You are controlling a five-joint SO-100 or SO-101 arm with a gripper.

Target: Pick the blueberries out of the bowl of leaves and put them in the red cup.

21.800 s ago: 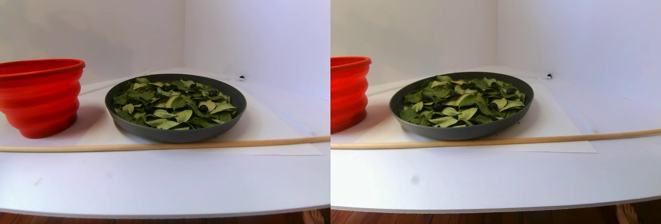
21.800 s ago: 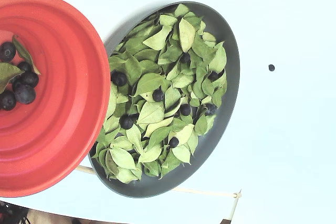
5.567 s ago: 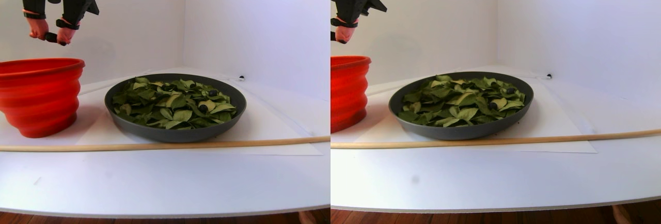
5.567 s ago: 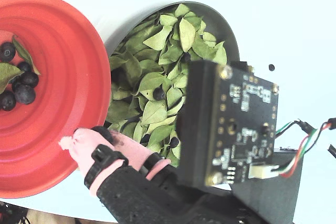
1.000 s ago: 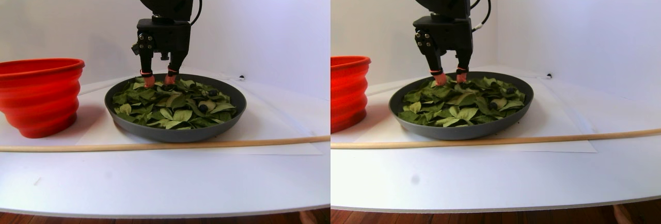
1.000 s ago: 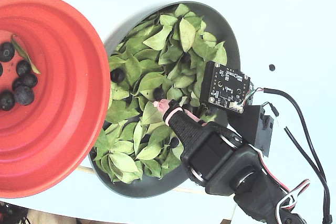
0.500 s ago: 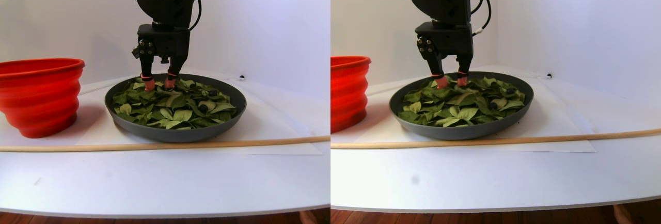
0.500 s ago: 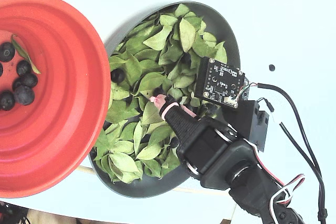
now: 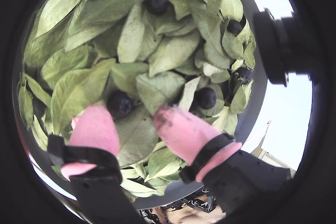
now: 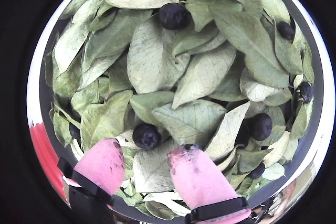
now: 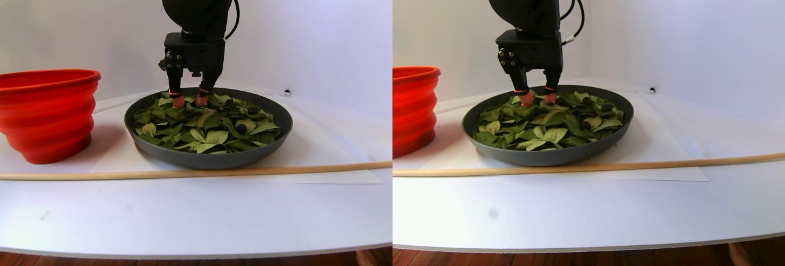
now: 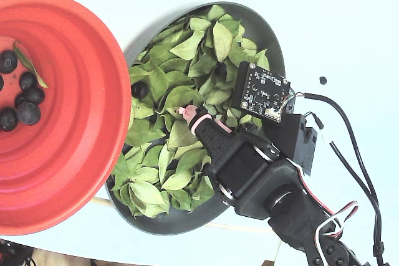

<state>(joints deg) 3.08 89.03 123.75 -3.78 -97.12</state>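
Observation:
The dark grey bowl (image 12: 275,48) is full of green leaves (image 12: 187,48). My gripper (image 10: 146,153) is open, its pink fingertips (image 10: 105,163) down on the leaves near the bowl's far side in the stereo pair view (image 11: 189,100). One blueberry (image 10: 146,135) lies just ahead of the gap between the tips, also visible in a wrist view (image 9: 119,103). More blueberries (image 10: 174,15) sit among the leaves. To the left of the bowl stands the red cup (image 12: 81,91), holding several blueberries (image 12: 28,111) and a leaf.
A thin wooden rod (image 11: 245,171) lies across the table in front of the bowl. A tiny black speck (image 12: 322,80) sits on the white surface beyond it. White walls close in behind. The arm's cables (image 12: 349,147) trail at the right.
My gripper came over from above the red cup to the bowl. In the last second it has crept a little lower, fingertips staying on the leaves.

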